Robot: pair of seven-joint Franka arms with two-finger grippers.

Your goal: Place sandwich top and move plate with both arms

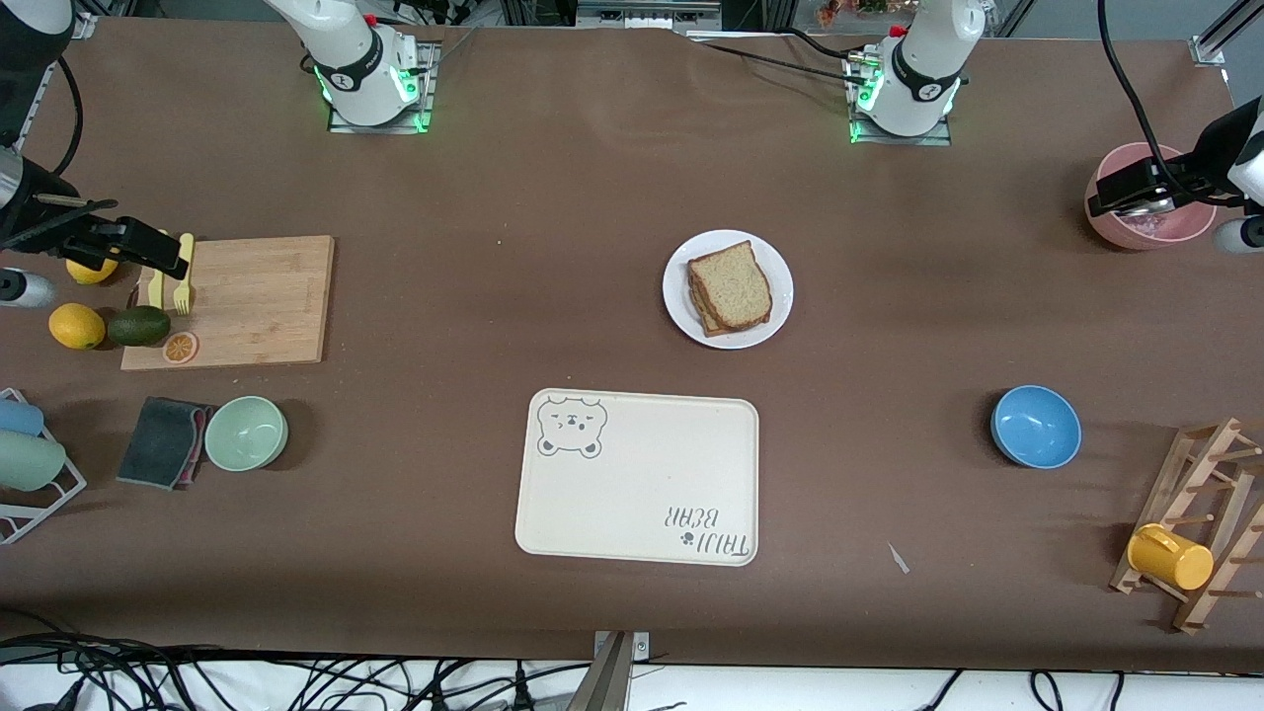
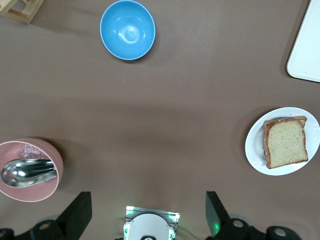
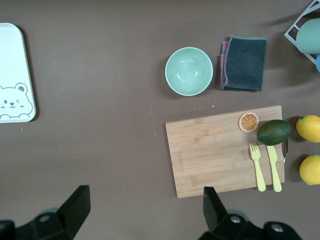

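The plate [image 1: 728, 289] sits slightly right of centre in the upper half of the front frame, farther from the front camera than the cream tray [image 1: 638, 477], which lies at lower centre with its bear drawing at its upper left corner. On the plate rests a stack of bread, the sandwich top [image 1: 731, 285] uppermost and face up; its long axis runs diagonally from the frame's upper left to lower right, and which end is the rounded one cannot be made out. The left wrist view shows the same slice [image 2: 285, 142] lying flat and covering the layers beneath. The tray holds nothing. The blue bowl [image 1: 1036, 426], at mid right, shows a bare interior. The pink bowl [image 1: 1148, 196], at upper right, contains a metal spoon [image 2: 27, 171]. The green bowl [image 1: 246, 433], at lower left, shows a bare interior, with a dark folded cloth [image 1: 164, 441] just beside it. The cutting board [image 1: 232, 301], at mid left, carries a yellow fork [image 3: 257, 165], a yellow knife [image 3: 273, 167] and an orange slice [image 1: 180, 347]; an avocado [image 1: 138, 326] and two lemons [image 1: 77, 326] lie at its edge. A wooden rack [image 1: 1198, 518] at lower right holds a yellow mug [image 1: 1169, 558]. The left gripper [image 2: 147, 212] hangs over the pink bowl's area, jaws spread wide and holding nothing. The right gripper [image 3: 145, 210] hangs over the cutting board's end, likewise released and unladen.
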